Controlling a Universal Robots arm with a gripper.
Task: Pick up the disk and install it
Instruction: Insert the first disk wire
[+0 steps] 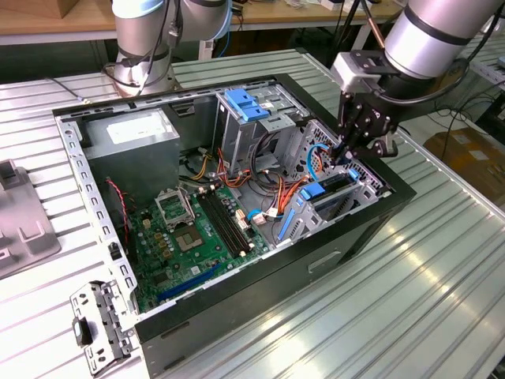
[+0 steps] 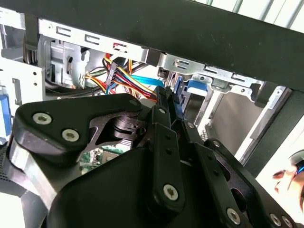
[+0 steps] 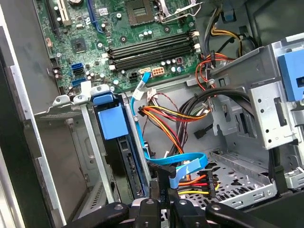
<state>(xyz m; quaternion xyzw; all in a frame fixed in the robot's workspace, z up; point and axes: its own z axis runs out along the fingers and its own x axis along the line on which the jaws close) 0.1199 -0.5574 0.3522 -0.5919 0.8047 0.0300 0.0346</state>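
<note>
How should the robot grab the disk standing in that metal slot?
The disk stands on edge between metal cage walls, so its flat faces look out of reach. It is probably best to grip its exposed narrow edge, coming from the case's open side.

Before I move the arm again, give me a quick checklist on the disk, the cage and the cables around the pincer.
1. Is the disk on edge inside the drive cage: ok.
2. Is the disk pushed fully home: cannot tell.
3. Is the pincer over the cage, by the disk: ok.
4. Is the blue flat cable away from the pincer: not ok, it loops right beside it.
5. Is the red-yellow wire bundle outside the disk's slot: ok.
</note>
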